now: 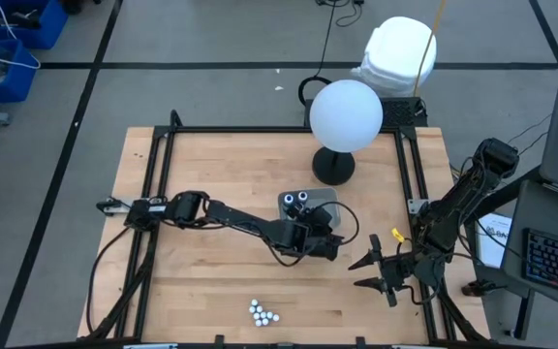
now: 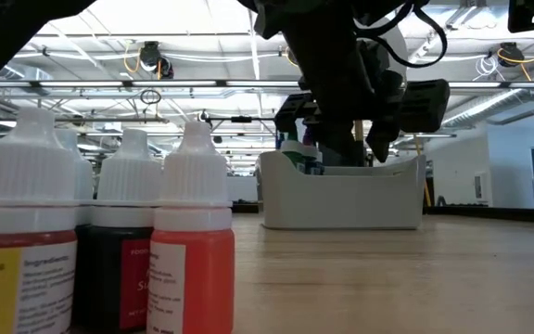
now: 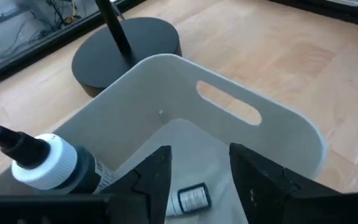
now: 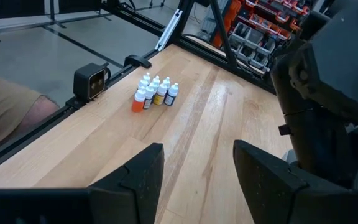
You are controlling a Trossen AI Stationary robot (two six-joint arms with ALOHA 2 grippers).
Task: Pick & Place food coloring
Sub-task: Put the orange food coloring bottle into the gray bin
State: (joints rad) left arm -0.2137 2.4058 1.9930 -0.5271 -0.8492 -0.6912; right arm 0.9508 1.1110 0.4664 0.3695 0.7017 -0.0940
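Observation:
A cluster of small food coloring bottles with white caps stands upright near the table's near edge; in the low view they fill the foreground. My left gripper hangs open over the pale grey tray at the table's middle. One small bottle lies on its side on the tray floor below the fingers. A bigger bottle with a white collar and black tip also sits in the tray. My right gripper waits open at the table's right edge.
A lamp with a white globe stands on a round black base just behind the tray. A black frame runs round the wooden table. A small black camera sits at the near edge beside the cluster.

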